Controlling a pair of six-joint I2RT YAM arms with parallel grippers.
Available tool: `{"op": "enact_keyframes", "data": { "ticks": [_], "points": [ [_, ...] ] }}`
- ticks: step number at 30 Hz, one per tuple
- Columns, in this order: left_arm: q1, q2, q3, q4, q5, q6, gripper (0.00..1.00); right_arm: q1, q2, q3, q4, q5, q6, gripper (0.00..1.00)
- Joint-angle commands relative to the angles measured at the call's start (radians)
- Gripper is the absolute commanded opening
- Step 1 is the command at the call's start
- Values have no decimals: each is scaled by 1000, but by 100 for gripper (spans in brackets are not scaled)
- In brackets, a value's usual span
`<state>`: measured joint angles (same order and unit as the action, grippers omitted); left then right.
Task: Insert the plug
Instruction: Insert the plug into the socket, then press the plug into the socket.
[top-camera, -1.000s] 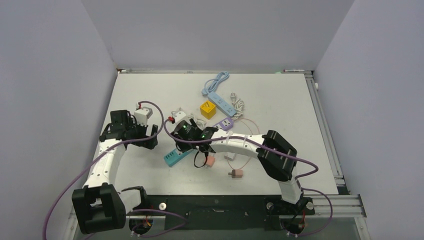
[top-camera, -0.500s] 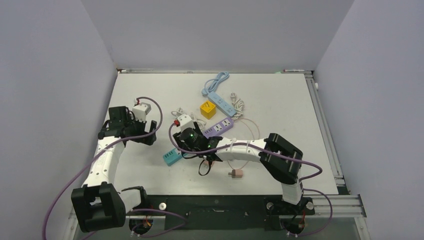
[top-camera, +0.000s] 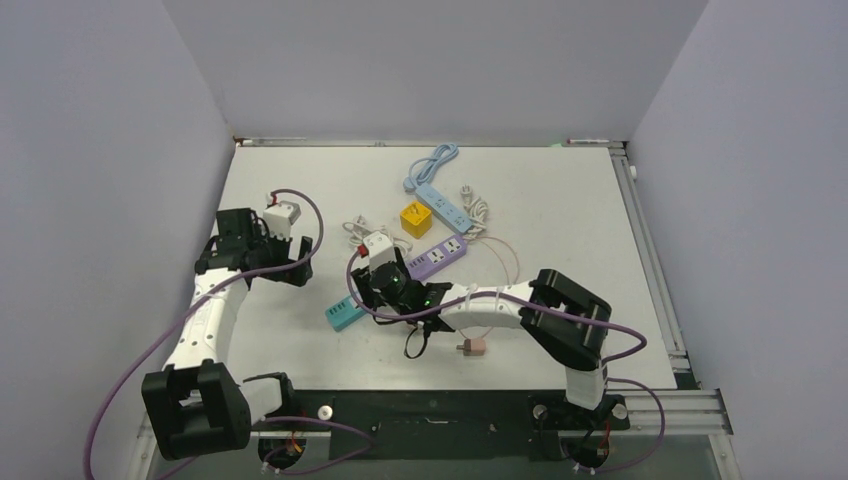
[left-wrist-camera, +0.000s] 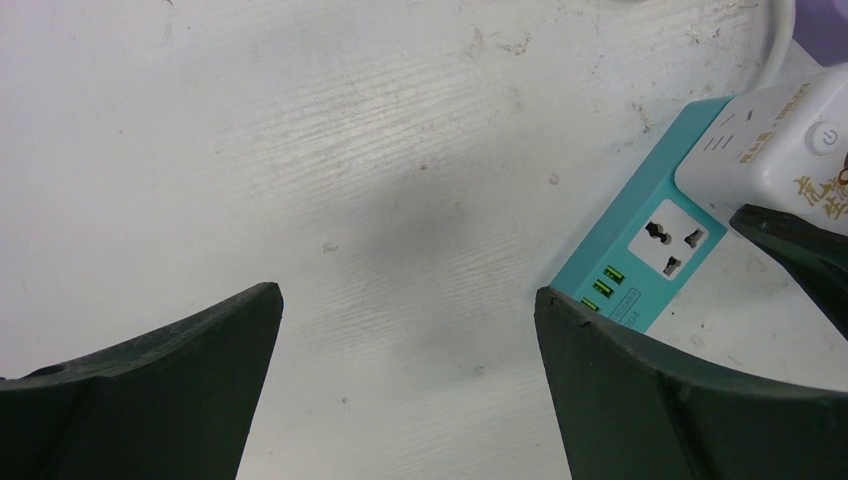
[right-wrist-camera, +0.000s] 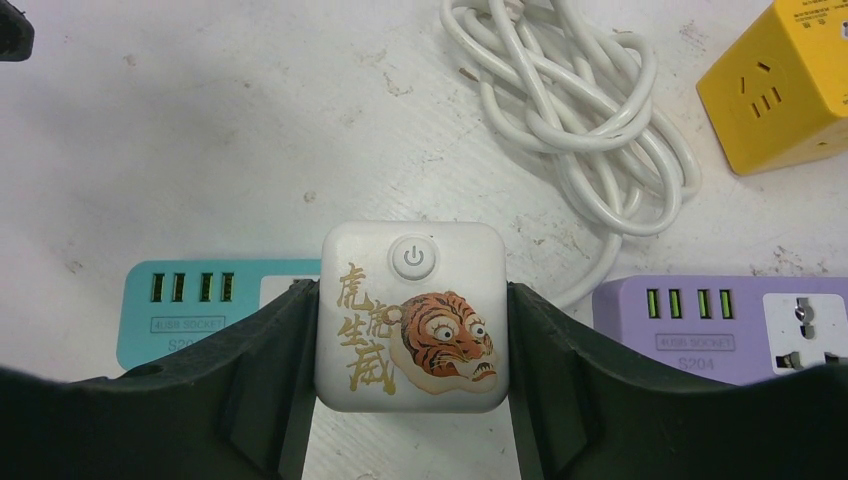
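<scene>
The right gripper (right-wrist-camera: 410, 296) is clamped on the white plastic cube plug with a tiger print and a round power button (right-wrist-camera: 410, 315). One dark finger (right-wrist-camera: 270, 370) presses flat against each side of it, and the printed face is turned up to the wrist camera. The plug sits squarely between the fingertips and over the teal plastic power strip (right-wrist-camera: 190, 310), covering the end away from the strip's green USB ports. Whether the plug's prongs are in a socket I cannot tell. Near the plug's other side lies a purple plastic power strip (right-wrist-camera: 720, 325), and beyond it are a tangled white cord (right-wrist-camera: 580, 110) and a yellow cube socket (right-wrist-camera: 790, 80).

The left gripper (left-wrist-camera: 405, 300) hangs with its jaws wide apart over the bare white table (left-wrist-camera: 300, 150), holding nothing. In its wrist view the teal strip lies just past one fingertip, with one universal socket uncovered and the white plug over the strip's far end
</scene>
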<state>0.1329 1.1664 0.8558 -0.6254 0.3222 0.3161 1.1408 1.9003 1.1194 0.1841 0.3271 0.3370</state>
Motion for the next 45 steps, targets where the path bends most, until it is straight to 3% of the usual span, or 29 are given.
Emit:
{"op": "enact_keyframes", "data": {
  "ticks": [1, 9, 15, 24, 28, 33, 35, 38, 40, 45],
  "points": [
    [6, -5, 55, -6, 24, -12, 96, 31, 153, -124, -304, -159, 69, 5],
    [7, -13, 64, -14, 34, -8, 96, 33, 177, -71, -389, -166, 31, 5],
    [7, -20, 72, -16, 43, -3, 96, 32, 95, -49, -418, -143, 28, 51],
    [15, -36, 105, -39, 70, 3, 96, 33, 19, 94, -479, -109, 21, 87],
    [20, -39, 108, -45, 73, 3, 96, 30, -14, 144, -493, -96, 13, 91],
    [28, -43, 120, -54, 74, 10, 96, 10, -98, 174, -481, -139, -5, 89],
    [30, -43, 127, -57, 74, 11, 96, -7, -141, 171, -454, -164, -11, 77],
    [32, -41, 132, -62, 75, 10, 96, -33, -224, 133, -372, -206, -20, 45],
    [34, -41, 131, -64, 76, 11, 96, -46, -252, 116, -333, -224, -32, 30],
    [31, -44, 112, -57, 95, 7, 96, -80, -242, 111, -299, -252, -36, 19]
  ]
}}
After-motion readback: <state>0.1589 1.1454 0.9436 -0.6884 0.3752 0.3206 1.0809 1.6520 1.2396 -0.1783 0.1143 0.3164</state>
